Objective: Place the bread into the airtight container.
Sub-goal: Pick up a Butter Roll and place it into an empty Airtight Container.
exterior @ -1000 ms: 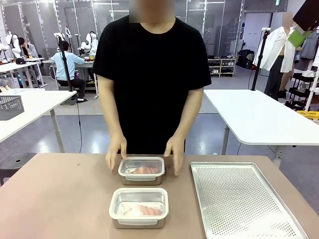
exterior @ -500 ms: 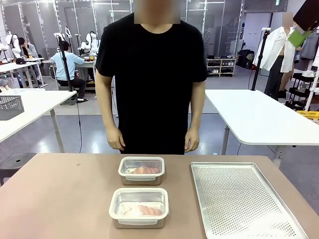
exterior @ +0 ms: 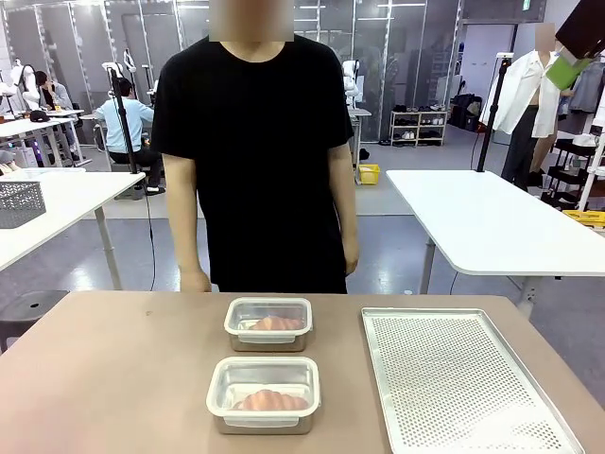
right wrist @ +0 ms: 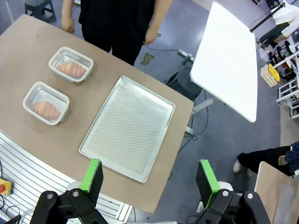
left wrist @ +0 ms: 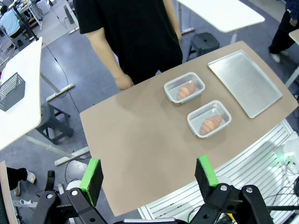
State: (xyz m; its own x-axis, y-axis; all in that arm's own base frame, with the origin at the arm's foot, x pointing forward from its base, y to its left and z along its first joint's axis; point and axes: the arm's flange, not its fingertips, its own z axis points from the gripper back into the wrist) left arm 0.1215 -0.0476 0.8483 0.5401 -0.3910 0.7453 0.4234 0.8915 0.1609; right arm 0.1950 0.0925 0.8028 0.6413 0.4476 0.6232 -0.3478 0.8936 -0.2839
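Observation:
Two airtight containers stand mid-table, one behind the other: the near container (exterior: 263, 423) and the far container (exterior: 267, 342). A golden-brown piece of bread lies in each, the near bread (exterior: 269, 400) and the far bread (exterior: 274, 323), seen through what look like clear lids. In the left wrist view, my left gripper (left wrist: 148, 175) hangs open high above the table, far from the containers (left wrist: 209, 118) (left wrist: 184, 87). My right gripper (right wrist: 149, 176) is likewise open and high, with the containers (right wrist: 45, 103) (right wrist: 70, 64) far below.
A perforated metal tray (exterior: 454, 378) lies bare to the right of the containers. A person in a black shirt stands at the far edge, one hand (exterior: 194, 281) by the table rim. White tables stand behind.
The person has taken both hands off the far container, straightened up and shifted toward picture left. Containers and tray have stayed put.

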